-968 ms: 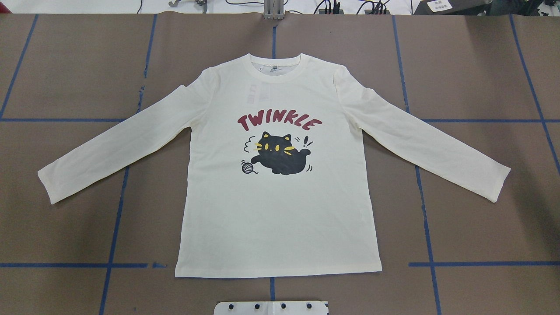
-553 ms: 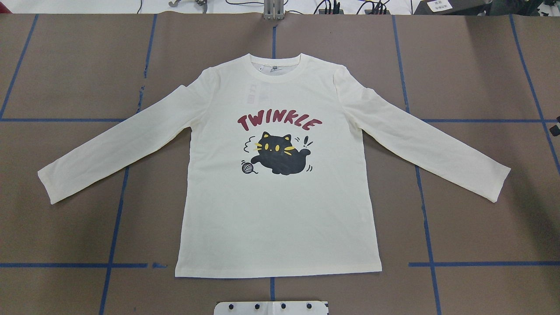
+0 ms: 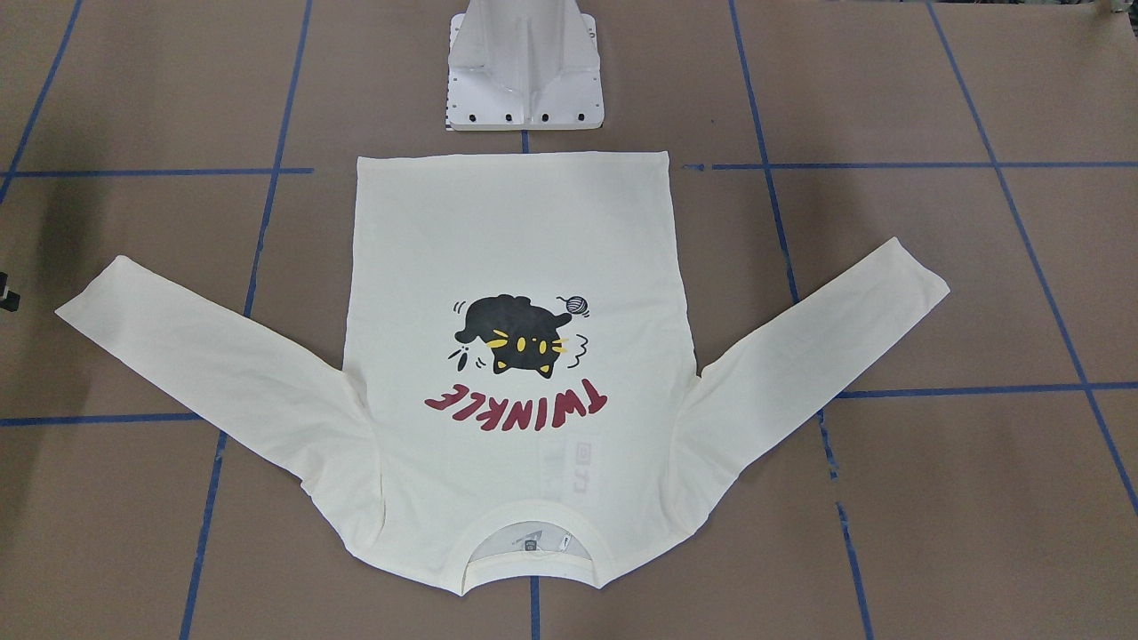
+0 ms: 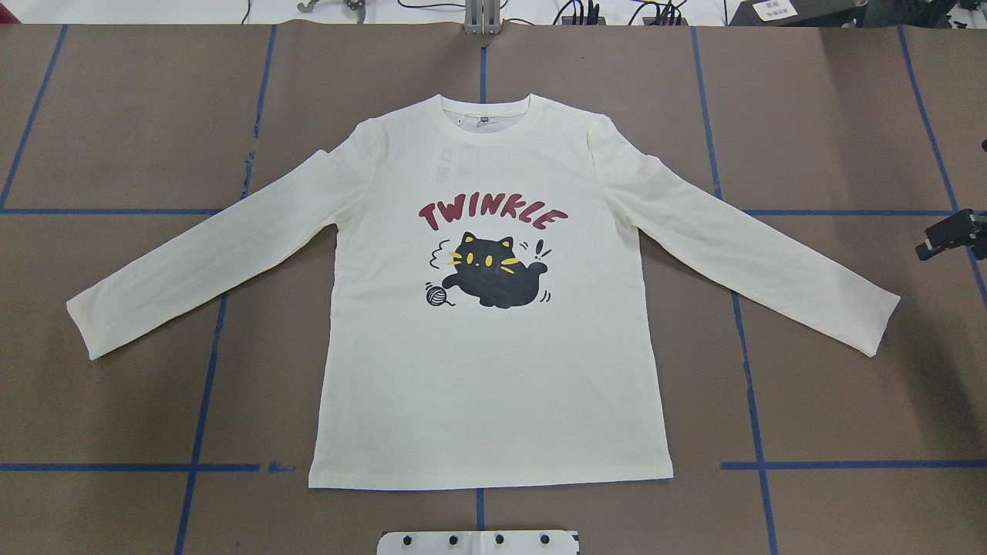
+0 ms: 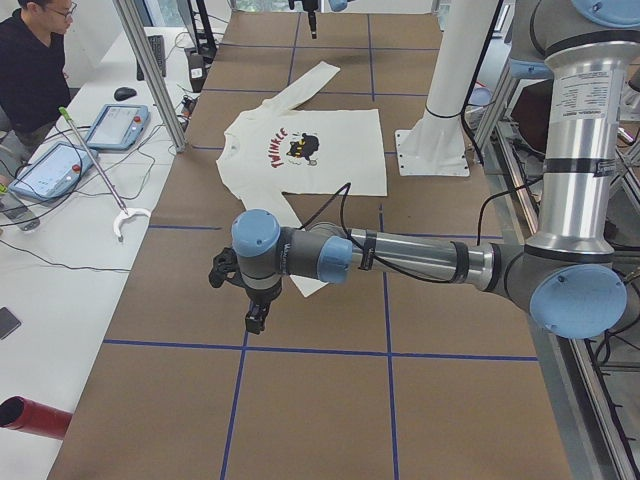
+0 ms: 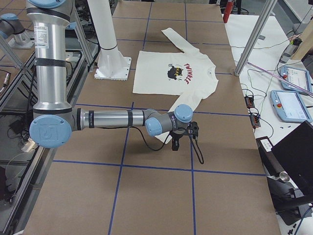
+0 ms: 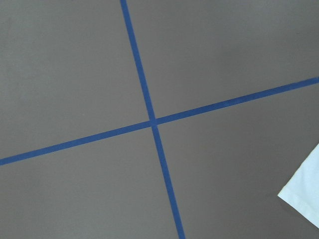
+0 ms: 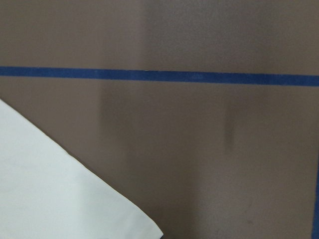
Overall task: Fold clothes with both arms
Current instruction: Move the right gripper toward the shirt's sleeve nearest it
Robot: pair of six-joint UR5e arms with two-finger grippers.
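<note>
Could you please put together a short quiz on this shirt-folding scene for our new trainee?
1. True or false: the T-shirt lies flat on the table with its cat print facing up and both sleeves spread out.
2. The collar points: A) toward the white base pedestal; B) away from it; C) to the robot's left.
3. Fill in: only the robot's ___ hand shows in the overhead view, at its edge.

Key: 1 true. 2 B. 3 right: the right hand shows at that view's right edge, clear of the sleeve.
</note>
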